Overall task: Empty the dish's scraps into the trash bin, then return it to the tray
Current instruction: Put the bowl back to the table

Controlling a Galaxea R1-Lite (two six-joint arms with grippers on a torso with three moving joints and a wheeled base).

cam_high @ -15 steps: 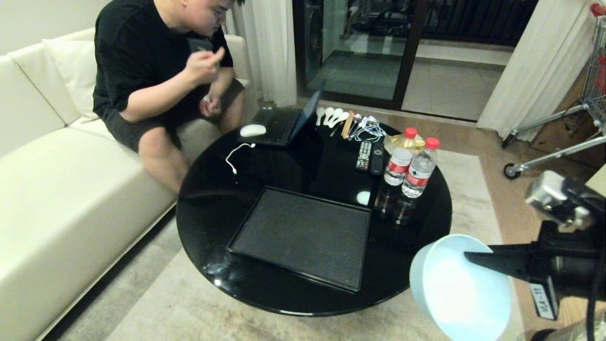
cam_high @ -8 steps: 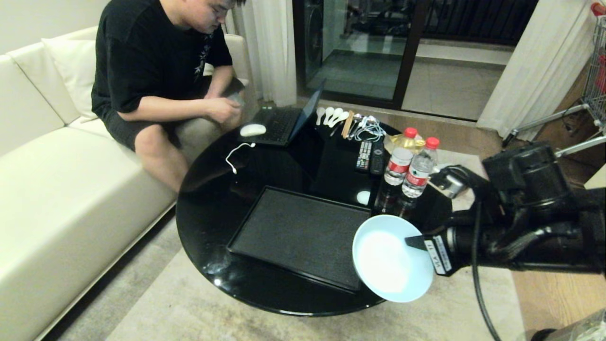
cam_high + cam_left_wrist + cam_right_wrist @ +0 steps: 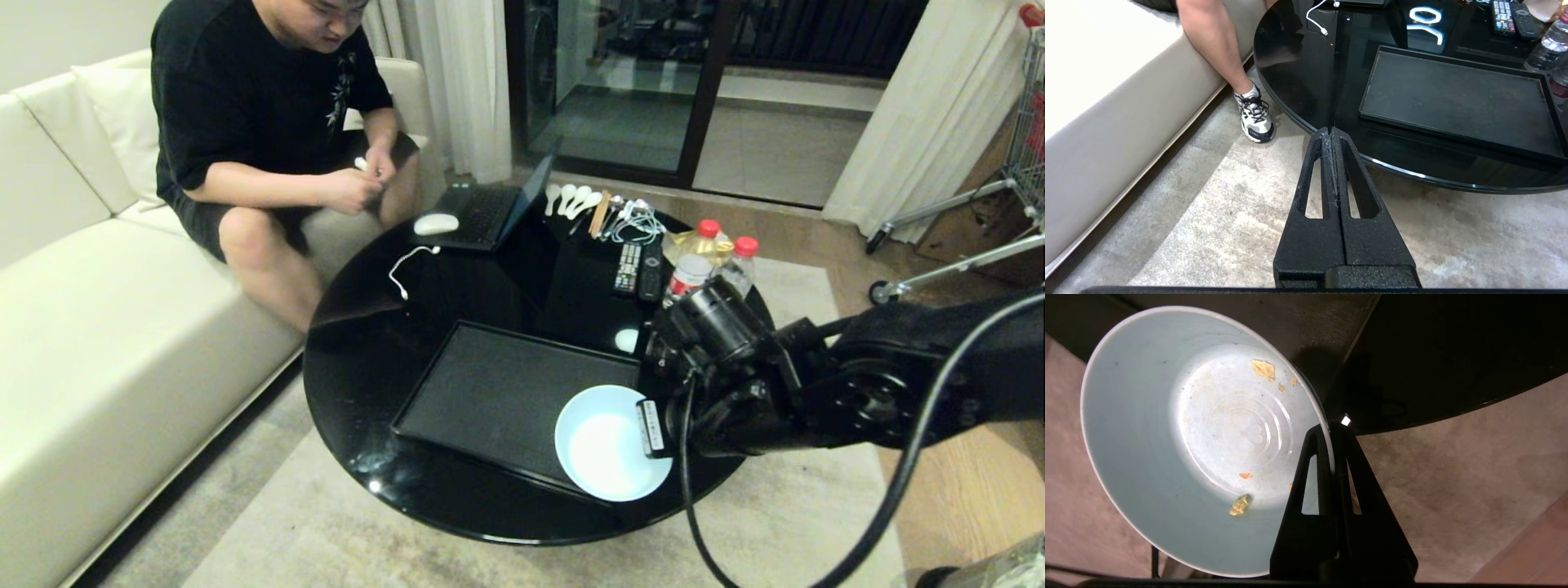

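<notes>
The dish (image 3: 608,445), a pale blue bowl with a white inside, hangs roughly level over the near right corner of the black tray (image 3: 498,392). My right gripper (image 3: 653,429) is shut on its rim, one finger inside and one outside (image 3: 1331,426). The wrist view shows small scraps stuck inside the dish (image 3: 1188,437): yellowish bits (image 3: 1263,369) and a tiny orange fleck (image 3: 1245,475). Of the trash bin, only a sliver of crinkly liner (image 3: 1016,567) shows at the bottom right corner. My left gripper (image 3: 1333,130) is shut and empty, parked over the rug before the table's near edge, with the tray (image 3: 1453,98) beyond it.
The round black table (image 3: 392,343) carries two water bottles (image 3: 718,269), remotes (image 3: 637,269), a laptop (image 3: 490,212), a mouse (image 3: 435,224), spoons and cables. A person sits on the cream sofa (image 3: 106,327) at the left, one shoe (image 3: 1254,118) by the table's rim.
My right arm has swung the dish from beyond the table's right side leftward to above the tray's near right corner and turned it from tilted to level. The person lowered a hand.
</notes>
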